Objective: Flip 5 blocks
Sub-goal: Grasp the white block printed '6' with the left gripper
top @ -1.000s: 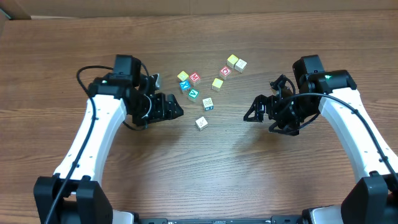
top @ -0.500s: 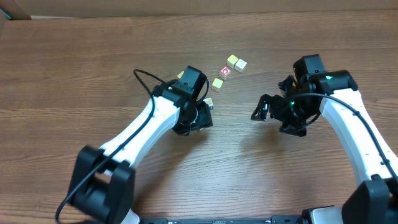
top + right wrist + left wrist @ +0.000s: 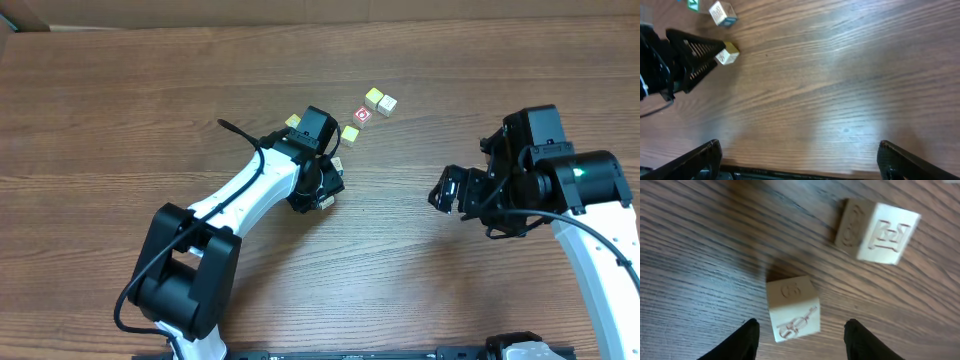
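Overhead, the left arm (image 3: 250, 185) reaches forward across the table (image 3: 120, 100) with its wrist bent down over the blocks (image 3: 350, 133), so the left gripper (image 3: 802, 332) and any cubes beneath it are hidden there. Its wrist view shows black fingertips (image 3: 751, 339) half-spread, straddling a pale violin cube (image 3: 792, 309) with a gap on each side, gripping nothing. A second cube (image 3: 876, 230), blurred, lies ahead and right of the fingers. The right gripper (image 3: 799, 152) hangs spread wide and empty, well apart from the blocks; only its finger ends show.
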